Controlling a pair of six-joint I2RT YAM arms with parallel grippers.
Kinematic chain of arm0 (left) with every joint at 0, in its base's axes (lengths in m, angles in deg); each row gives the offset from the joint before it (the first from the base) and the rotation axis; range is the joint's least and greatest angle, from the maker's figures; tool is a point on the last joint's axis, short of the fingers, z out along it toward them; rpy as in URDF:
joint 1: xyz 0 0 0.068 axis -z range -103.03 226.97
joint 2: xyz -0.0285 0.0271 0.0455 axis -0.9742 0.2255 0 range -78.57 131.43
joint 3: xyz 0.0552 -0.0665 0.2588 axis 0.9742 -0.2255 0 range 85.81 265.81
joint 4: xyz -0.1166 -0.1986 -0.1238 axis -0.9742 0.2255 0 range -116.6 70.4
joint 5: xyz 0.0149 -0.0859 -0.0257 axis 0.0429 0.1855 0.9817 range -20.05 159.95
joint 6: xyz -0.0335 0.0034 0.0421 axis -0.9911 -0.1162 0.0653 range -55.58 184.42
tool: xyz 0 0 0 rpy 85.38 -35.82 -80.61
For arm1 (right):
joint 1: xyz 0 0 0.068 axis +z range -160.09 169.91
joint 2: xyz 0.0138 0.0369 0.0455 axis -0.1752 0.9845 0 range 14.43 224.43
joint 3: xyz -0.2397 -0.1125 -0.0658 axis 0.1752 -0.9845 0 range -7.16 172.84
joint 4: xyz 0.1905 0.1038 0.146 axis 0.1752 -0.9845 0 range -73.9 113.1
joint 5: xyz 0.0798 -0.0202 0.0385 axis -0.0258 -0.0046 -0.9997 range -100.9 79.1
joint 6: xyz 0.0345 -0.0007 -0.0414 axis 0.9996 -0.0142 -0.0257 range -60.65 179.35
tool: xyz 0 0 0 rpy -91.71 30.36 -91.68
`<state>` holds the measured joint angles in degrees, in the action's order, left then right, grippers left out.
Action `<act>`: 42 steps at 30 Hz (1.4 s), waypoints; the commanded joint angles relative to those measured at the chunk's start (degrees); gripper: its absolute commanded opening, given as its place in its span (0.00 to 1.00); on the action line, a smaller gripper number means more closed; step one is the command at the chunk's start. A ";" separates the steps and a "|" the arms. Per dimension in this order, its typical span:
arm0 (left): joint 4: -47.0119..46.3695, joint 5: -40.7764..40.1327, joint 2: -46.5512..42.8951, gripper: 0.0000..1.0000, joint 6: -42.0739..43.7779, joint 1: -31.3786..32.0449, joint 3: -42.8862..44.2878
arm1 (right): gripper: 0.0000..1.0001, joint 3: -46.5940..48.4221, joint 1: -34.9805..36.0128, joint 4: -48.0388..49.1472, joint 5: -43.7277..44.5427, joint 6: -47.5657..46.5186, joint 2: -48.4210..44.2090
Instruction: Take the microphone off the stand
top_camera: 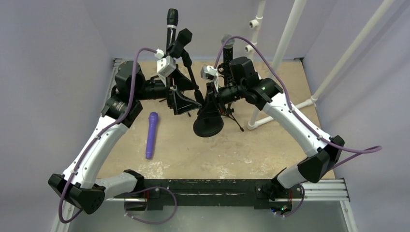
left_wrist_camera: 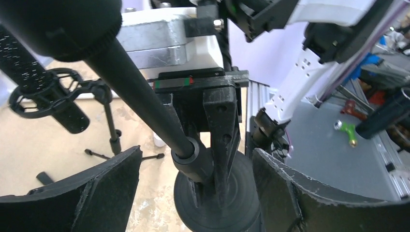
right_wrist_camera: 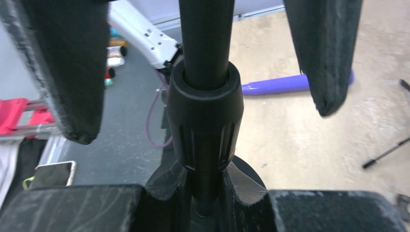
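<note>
top view, microphone: black microphone (top_camera: 172, 21) sits in the clip at the top of the stand (top_camera: 208, 126); stand's round base is held above the worktop (top_camera: 203, 154) between the two arms
top view, left pincer: left pincer (top_camera: 196, 96) open beside the stand's pole; nothing in it
top view, right pincer: right pincer (top_camera: 210, 108) low at the pole, just above the base; gap hard to read here
top view, other items: purple microphone (top_camera: 152, 134) lies flat on the worktop, left of the stand and apart from it; tripod (top_camera: 235, 121) stands just right of the base

left wrist view, left pincer: fingers (left_wrist_camera: 96, 193) spread wide; slanted pole (left_wrist_camera: 140, 92) passes between them, touching neither; empty
left wrist view, stand: collar (left_wrist_camera: 186, 157) low on the pole, base below it

right wrist view, right pincer: fingers (right_wrist_camera: 63, 72) closed on the pole just below the ribbed collar; pole gripped
right wrist view, background: purple microphone on the worktop beyond the pole
</note>
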<state>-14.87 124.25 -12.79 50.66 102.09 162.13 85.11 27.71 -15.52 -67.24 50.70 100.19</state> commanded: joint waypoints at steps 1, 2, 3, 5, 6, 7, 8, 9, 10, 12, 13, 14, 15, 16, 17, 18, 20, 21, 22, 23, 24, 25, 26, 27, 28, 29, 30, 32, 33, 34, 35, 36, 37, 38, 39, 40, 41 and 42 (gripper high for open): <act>-4.28 9.19 1.10 0.79 4.67 -0.52 -0.64 | 0.00 -0.18 -0.23 0.96 -10.28 -1.00 -2.60; -5.75 9.75 1.50 0.77 3.60 -0.56 -0.89 | 0.00 -0.51 -0.23 0.99 -10.75 -0.98 -2.61; -7.46 10.29 1.92 0.75 2.28 -0.52 -1.19 | 0.00 -0.72 -0.21 0.99 -11.05 -0.86 -2.67; -10.45 10.79 2.80 0.68 -0.54 -0.53 -1.69 | 0.00 -0.97 -0.18 1.11 -11.36 -0.74 -2.69; -12.91 10.75 3.23 0.64 -2.22 -0.47 -1.96 | 0.00 -1.14 -0.18 1.21 -11.34 -0.65 -2.82; -14.84 10.74 3.60 0.59 -4.14 -0.51 -2.22 | 0.00 -1.38 -0.21 1.37 -11.10 -0.54 -2.91; -16.63 10.67 4.03 0.52 -6.12 -0.44 -2.58 | 0.00 -1.70 -0.19 1.53 -10.71 -0.52 -3.06; -17.95 10.58 4.48 0.49 -7.70 -0.43 -2.84 | 0.00 -1.99 -0.20 1.74 -10.16 -0.49 -3.25; -19.26 10.38 4.76 0.44 -9.06 -0.38 -3.03 | 0.00 -2.19 -0.21 1.84 -9.58 -0.48 -3.43; -20.87 9.63 5.30 0.35 -11.15 -0.42 -3.67 | 0.00 -2.30 -0.23 1.87 -8.07 -0.56 -3.70; -21.69 9.22 5.52 0.29 -11.89 -0.43 -4.05 | 0.00 -2.25 -0.22 1.87 -7.17 -0.55 -3.75; -22.24 8.67 5.62 0.23 -12.73 -0.36 -4.39 | 0.00 -2.12 -0.19 1.81 -6.00 -0.60 -3.87; -22.40 8.03 5.54 0.14 -13.58 -0.34 -4.68 | 0.00 -2.02 -0.23 1.84 -4.62 -0.61 -4.00; -22.46 7.13 5.46 0.03 -14.54 -0.34 -5.00 | 0.00 -1.91 -0.23 1.87 -2.78 -0.57 -4.07; -22.00 5.50 5.19 0.00 -15.72 -0.34 -5.23 | 0.00 -1.65 -0.21 1.85 -0.32 -0.54 -4.12; -20.57 3.16 4.78 0.00 -16.52 -0.36 -5.44 | 0.00 -1.46 -0.19 1.86 2.62 -0.48 -4.26; -17.00 -3.14 3.51 0.00 -17.15 -0.34 -5.64 | 0.00 -0.87 -0.19 1.88 9.36 -0.43 -4.32; -14.74 -6.31 2.83 0.00 -17.64 -0.35 -5.65 | 0.00 -0.69 -0.25 1.94 14.49 -0.30 -4.35; -12.49 -10.35 2.22 0.00 -18.14 -0.34 -5.59 | 0.00 -0.35 -0.25 1.96 17.61 -0.24 -4.30; -9.50 -14.70 1.81 0.00 -19.12 -0.35 -5.57 | 0.00 -0.07 -0.21 2.00 20.61 -0.17 -4.22; -7.69 -17.22 1.47 0.00 -20.50 -0.34 -5.52 | 0.00 0.09 -0.19 2.11 23.16 -0.10 -4.14; -6.10 -19.22 1.50 0.00 -21.90 -0.34 -5.35 | 0.00 0.23 -0.23 2.25 25.31 -0.01 -4.00; -5.19 -20.33 1.45 0.00 -23.20 -0.34 -5.30 | 0.00 0.35 -0.24 2.45 27.25 0.21 -3.89; -4.05 -21.81 1.46 0.00 -24.35 -0.34 -4.94 | 0.00 0.56 -0.20 2.56 28.67 0.38 -3.80; -2.66 -22.61 1.62 0.00 -25.22 -0.34 -4.50 | 0.00 0.83 -0.19 2.53 29.77 0.37 -3.57; -1.95 -22.66 1.76 0.04 -25.35 -0.35 -4.01 | 0.00 1.07 -0.23 2.49 30.47 0.49 -3.39; -1.45 -22.70 1.76 0.19 -25.24 -0.41 -3.71 | 0.00 1.28 -0.27 2.45 30.61 0.44 -3.14; -1.14 -22.02 1.43 0.48 -24.03 -0.34 -3.26 | 0.00 1.48 -0.19 2.35 29.98 0.27 -2.76; -0.93 -21.55 1.06 0.59 -22.01 -0.38 -3.12 | 0.00 1.42 -0.18 2.29 29.40 0.14 -2.71; -0.72 -20.84 0.60 0.67 -20.03 -0.34 -3.05 | 0.00 1.33 -0.18 2.27 28.67 0.07 -2.70; -0.85 -19.70 -0.13 0.71 -17.74 -0.41 -3.16 | 0.00 1.20 -0.24 2.23 27.64 -0.11 -2.70; -0.85 -18.41 -0.64 0.74 -15.45 -0.48 -3.33 | 0.00 1.09 -0.29 2.10 26.40 -0.21 -2.78; -0.49 -17.34 -1.11 0.76 -12.91 -0.55 -3.36 | 0.00 0.95 -0.32 1.76 24.98 -0.48 -2.86; -0.12 -16.35 -1.50 0.79 -10.88 -0.65 -3.36 | 0.00 0.77 -0.35 1.59 23.61 -0.91 -3.14; -0.16 -15.19 -1.80 0.81 -9.03 -0.87 -3.44 | 0.00 0.35 -0.28 1.53 21.34 -1.37 -3.40; -0.35 -13.41 -1.95 0.82 -7.12 -0.99 -3.45 | 0.00 0.08 -0.27 1.40 18.90 -1.57 -3.74; -0.42 -11.42 -1.93 0.83 -5.30 -1.11 -3.39 | 0.00 -0.23 -0.29 1.21 16.26 -1.84 -4.02; -0.79 -9.38 -1.80 0.84 -3.39 -1.05 -3.41 | 0.00 -0.55 -0.33 0.99 13.26 -2.03 -4.27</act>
<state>-14.87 107.59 -12.88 37.41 101.61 156.62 83.14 27.08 -16.74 -42.93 50.66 98.86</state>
